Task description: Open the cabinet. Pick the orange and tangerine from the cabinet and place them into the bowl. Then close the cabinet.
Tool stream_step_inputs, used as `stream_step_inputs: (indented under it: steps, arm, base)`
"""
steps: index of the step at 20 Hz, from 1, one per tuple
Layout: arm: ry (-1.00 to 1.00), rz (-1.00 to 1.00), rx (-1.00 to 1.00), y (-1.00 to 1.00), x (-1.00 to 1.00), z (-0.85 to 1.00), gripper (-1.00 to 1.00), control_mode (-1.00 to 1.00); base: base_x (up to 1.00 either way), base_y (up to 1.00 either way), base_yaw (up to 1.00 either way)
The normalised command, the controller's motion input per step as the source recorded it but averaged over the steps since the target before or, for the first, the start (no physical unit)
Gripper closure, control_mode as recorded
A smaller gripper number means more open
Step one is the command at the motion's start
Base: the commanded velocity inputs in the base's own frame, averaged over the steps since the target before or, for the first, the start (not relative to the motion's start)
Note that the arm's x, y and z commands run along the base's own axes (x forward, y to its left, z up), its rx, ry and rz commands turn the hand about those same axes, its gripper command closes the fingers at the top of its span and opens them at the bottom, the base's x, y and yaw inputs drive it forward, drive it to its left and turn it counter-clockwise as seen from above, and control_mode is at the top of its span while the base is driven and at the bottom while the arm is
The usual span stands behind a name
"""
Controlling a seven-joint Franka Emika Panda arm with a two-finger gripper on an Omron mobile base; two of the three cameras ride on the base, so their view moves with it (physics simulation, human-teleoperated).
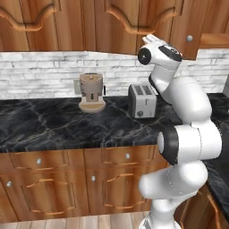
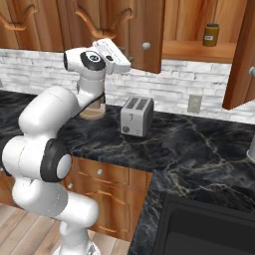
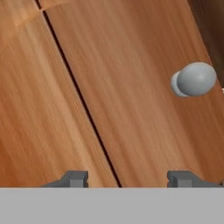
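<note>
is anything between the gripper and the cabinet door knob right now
Nothing visible. In the hand view the gripper faces the cabinet door's bare wood close up, with the round silver knob off to the upper right of the fingertips. No object lies between them.

White brick backsplash (image 1: 40,71) runs behind a black marble counter (image 1: 53,125), which turns a corner towards a dark sink (image 2: 204,229). A toaster (image 1: 142,100) stands beside a tan coffee machine (image 1: 91,93). Wooden drawers (image 1: 67,159) sit below, over a pale plank floor (image 1: 67,222). There's an outlet (image 2: 194,103) on the wall, and a jar (image 2: 211,35) up on an open shelf (image 2: 199,50).
</note>
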Motion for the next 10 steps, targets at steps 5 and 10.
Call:
stream_step_inputs:
  steps: [5,10]
  arm:
    - [0.03,0.08,0.05,-0.27,0.49,0.0,-1.0,-1.0]
    - [0.0,0.11,0.03,-0.3,0.15,0.0,-1.0,-1.0]
  base:
    - [0.0,0.0,0.0]
    - [0.0,0.0,0.0]
